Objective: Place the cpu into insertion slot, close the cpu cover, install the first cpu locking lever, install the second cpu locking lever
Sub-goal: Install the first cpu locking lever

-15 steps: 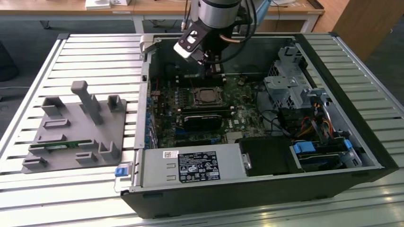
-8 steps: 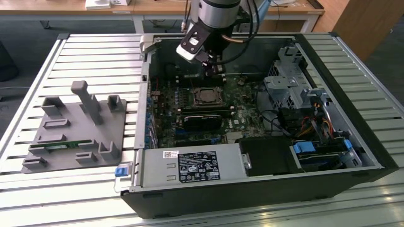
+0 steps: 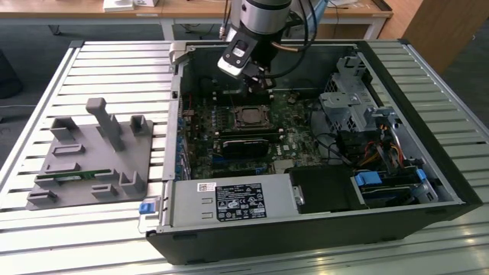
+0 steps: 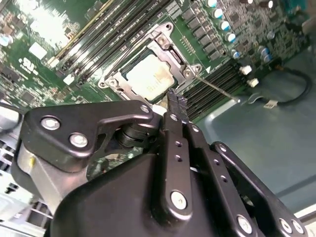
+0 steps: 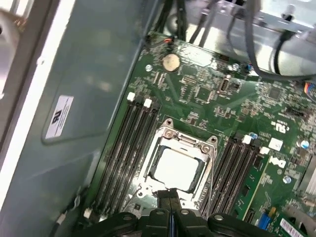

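**Closed fingers at the socket's edge**

Nearest, on the exterior view's left, a grey fixture plate [image 3: 91,154] lies beside the open case [image 3: 306,235]. Farther in, the cpu [image 5: 175,170] sits in the insertion slot [image 3: 237,117], framed by the lowered cpu cover [image 5: 187,139]. The arm hangs steeply from the far side. Its gripper [image 5: 171,197] is pressed together, pinching nothing, at the cover's edge. The second wrist view adds a thin lever [image 4: 217,88] jutting free.

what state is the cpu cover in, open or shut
Shut: in the first wrist view the cpu cover lies flat, its silvery frame around the cpu, whose pale face shows through the window.
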`<state>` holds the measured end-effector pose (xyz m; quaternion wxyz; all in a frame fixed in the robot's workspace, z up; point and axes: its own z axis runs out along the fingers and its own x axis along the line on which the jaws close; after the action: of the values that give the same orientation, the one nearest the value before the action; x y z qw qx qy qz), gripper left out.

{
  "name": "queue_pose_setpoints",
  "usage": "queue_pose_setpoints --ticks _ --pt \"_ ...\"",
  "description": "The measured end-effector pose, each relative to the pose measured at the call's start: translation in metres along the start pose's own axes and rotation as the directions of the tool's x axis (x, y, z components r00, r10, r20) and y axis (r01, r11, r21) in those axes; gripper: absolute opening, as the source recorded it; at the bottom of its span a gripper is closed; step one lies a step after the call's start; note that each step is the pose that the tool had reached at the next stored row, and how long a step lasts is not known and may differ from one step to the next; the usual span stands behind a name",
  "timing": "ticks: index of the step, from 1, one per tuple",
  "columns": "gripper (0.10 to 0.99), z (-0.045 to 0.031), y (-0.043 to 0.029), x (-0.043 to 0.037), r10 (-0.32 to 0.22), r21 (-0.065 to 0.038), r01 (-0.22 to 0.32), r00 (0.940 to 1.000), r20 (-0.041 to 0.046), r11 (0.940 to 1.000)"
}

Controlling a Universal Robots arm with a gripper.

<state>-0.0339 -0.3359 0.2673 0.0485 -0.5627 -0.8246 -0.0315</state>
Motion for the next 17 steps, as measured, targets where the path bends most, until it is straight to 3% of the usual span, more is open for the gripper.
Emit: queue_pose_setpoints --ticks 4,8,12,17 --pt "0.106 0.0001 0.0000 0.0000 -0.046 0.005 0.046 0.9989 0.0003 0.9989" --pt "0.106 0.0004 0.0000 0.0000 -0.110 0.010 0.110 0.9940 0.0013 0.9939" --pt "0.106 0.0009 0.0000 -0.0001 -0.165 0.008 0.165 0.9863 0.0051 0.9862" --pt "0.106 0.0011 0.0000 -0.0001 -0.239 0.003 0.239 0.9710 0.0125 0.9711"
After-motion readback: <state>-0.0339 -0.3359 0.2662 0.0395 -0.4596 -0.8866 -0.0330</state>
